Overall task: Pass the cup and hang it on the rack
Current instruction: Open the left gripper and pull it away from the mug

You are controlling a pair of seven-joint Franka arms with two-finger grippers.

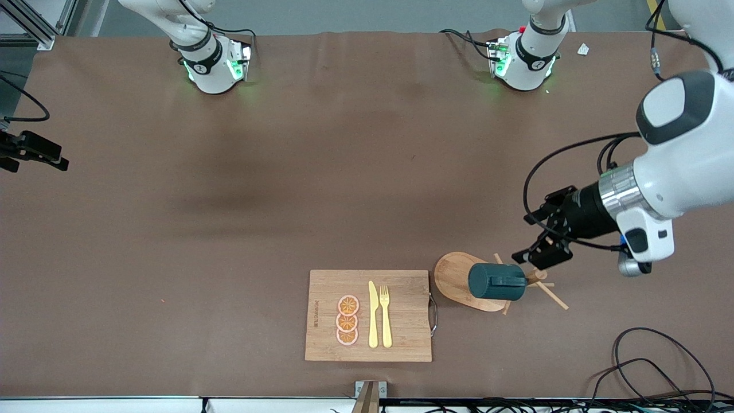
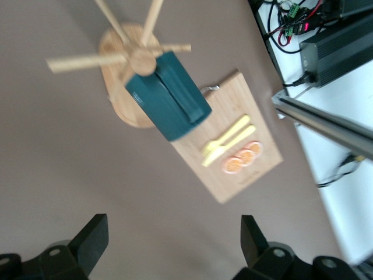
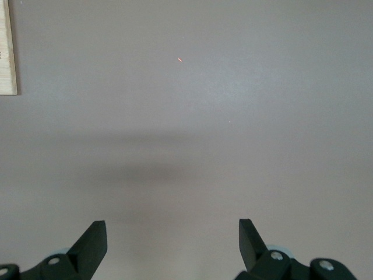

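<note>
Setting: robotics lab bench — not a home kitchen. Evidence: two white arm bases (image 1: 212, 63) bolted to a table (image 1: 172, 229) under a brown cover; aluminium framing (image 1: 34, 23) at one corner; loose black cables (image 1: 659, 367) along the edge; power-supply boxes (image 2: 335, 44) with wiring beside the table. Kitchen props only — a bamboo cutting board (image 1: 401, 338) carrying toy cutlery (image 1: 379, 314) and fruit slices (image 1: 347, 320).

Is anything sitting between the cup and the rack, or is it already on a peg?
Nothing visible stands between them. The cup hangs on its side at the rack, up by the post's top among the pegs. The left gripper is open well above it, holding nothing. The right gripper waits open over bare table.
</note>
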